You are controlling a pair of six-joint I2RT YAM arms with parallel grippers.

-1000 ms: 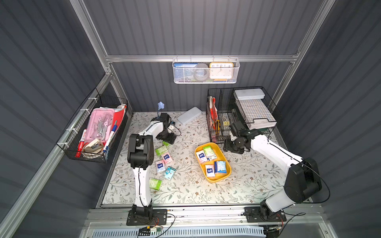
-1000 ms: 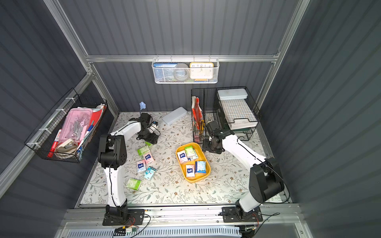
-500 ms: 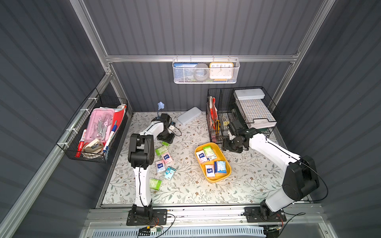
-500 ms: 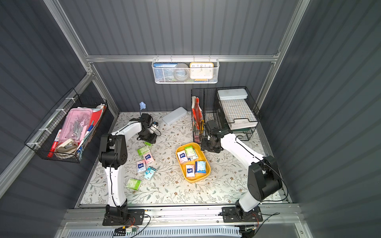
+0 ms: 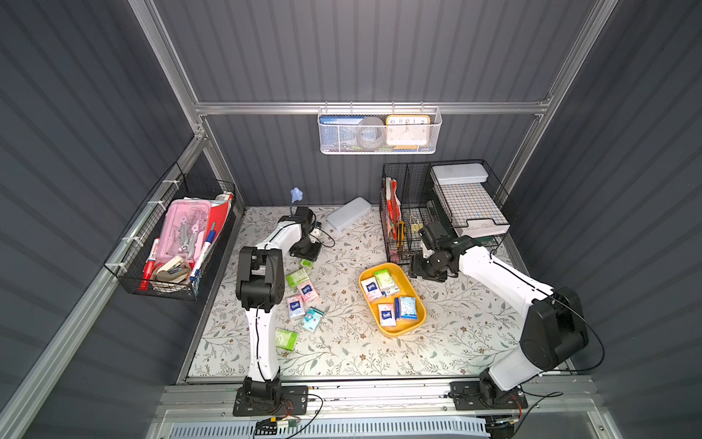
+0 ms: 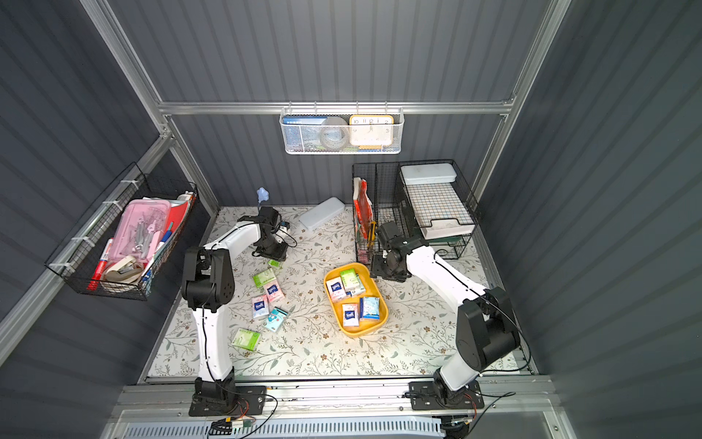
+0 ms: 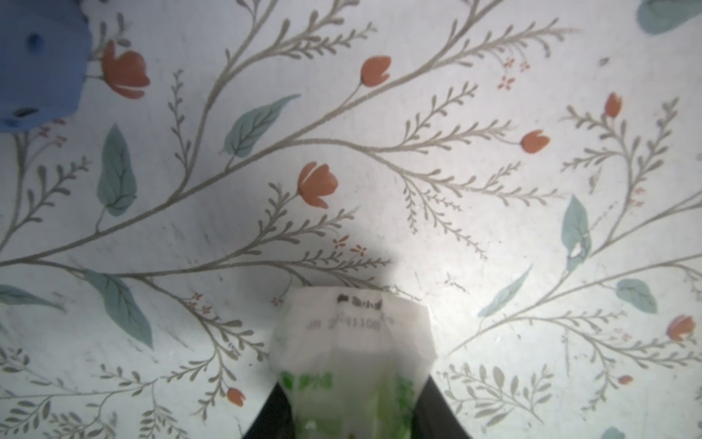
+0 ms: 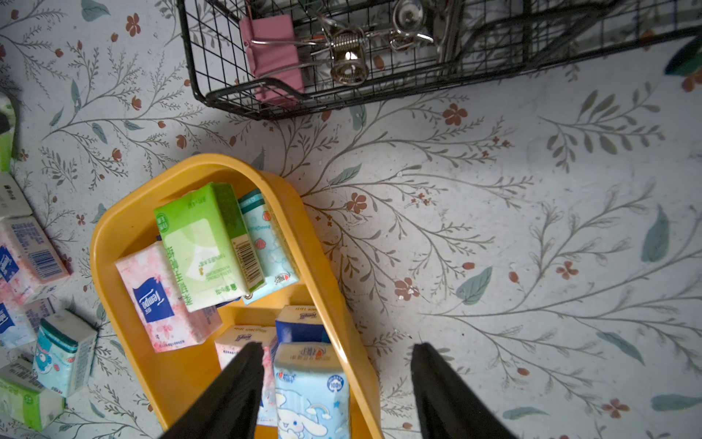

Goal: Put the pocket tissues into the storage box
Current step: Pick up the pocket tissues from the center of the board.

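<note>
**Left arm clamped on a packet; right arm parked beside the tray**

The left gripper (image 7: 353, 406) has its fingers (image 7: 267, 418) closed on one end of a light green packet (image 7: 351, 342) of pocket tissues. One finger bears on each side, so the soft wrap is squeezed across its width and juts forward of the tips. Whether the packet is clear of the table (image 7: 494, 190) cannot be told. In both top views this grasp sits at the far end of the loose packets (image 5: 295, 306), well apart from the yellow storage tray (image 5: 397, 331). A carry across the table is therefore judged to be the next requirement.

The right gripper (image 8: 336, 365) hangs with its fingers (image 8: 235, 387) apart and empty. It is positioned at the tray's far end, between the tray and the black wire basket (image 8: 212, 91). This position likely keeps the tray's open middle free for the incoming packet. About six stored packets (image 8: 205, 243) lie in the tray. Five loose packets lie on the table near the left arm.
</note>
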